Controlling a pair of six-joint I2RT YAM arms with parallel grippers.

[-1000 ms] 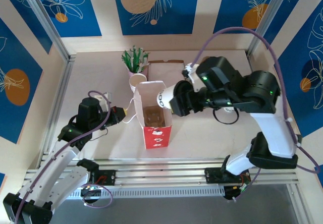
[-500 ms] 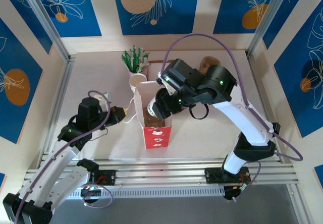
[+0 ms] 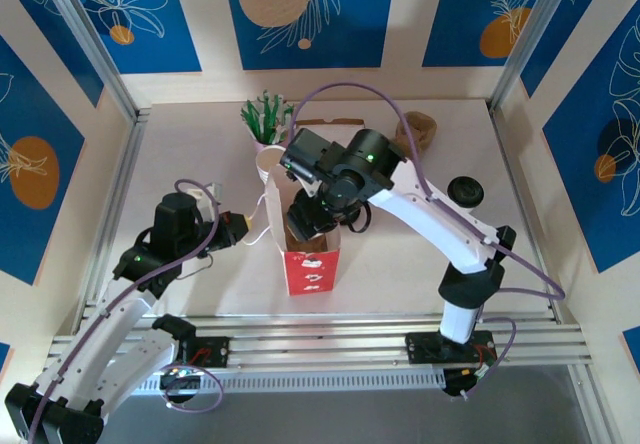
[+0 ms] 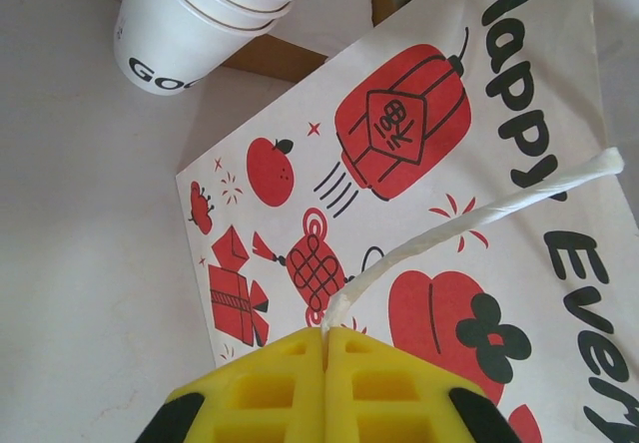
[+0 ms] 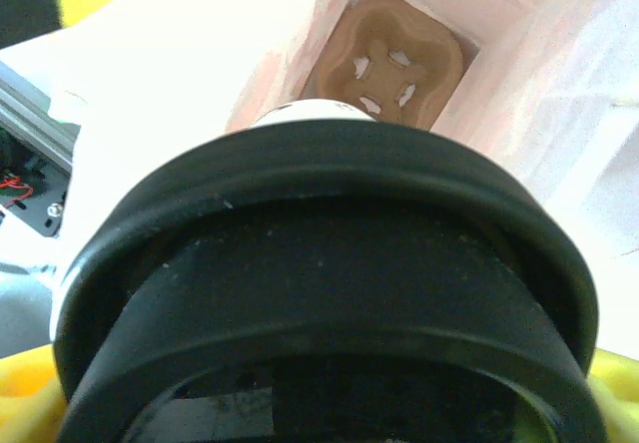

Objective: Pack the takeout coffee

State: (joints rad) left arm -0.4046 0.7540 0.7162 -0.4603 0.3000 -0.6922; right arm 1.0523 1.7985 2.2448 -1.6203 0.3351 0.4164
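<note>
Takeout coffee (image 5: 329,293) sits in the right claw (image 3: 314,214), whose yellow pads (image 5: 25,393) stand wide apart on either side of the cup just under its black lid. In the top view that claw hangs over the open mouth of the red-and-white paper bag (image 3: 310,264), which stands near the middle of the table (image 3: 200,144).

The left claw (image 4: 326,348) is pressed fully together on the bag's white twine handle (image 4: 449,228) and pulls it to the left, which seems to hold the mouth open.

What matters for the coming move is the line down the bag. Seen from the right wrist, the cup's long axis runs from the lid towards the bag's bottom, and the brown cup carrier (image 5: 404,59) lies down there, a little off that axis. By my judgement the cup should go lower and be brought over a socket before it is let go.

Another black-lidded cup (image 3: 465,191) stands on the table well to the right, nearer the right arm.
</note>
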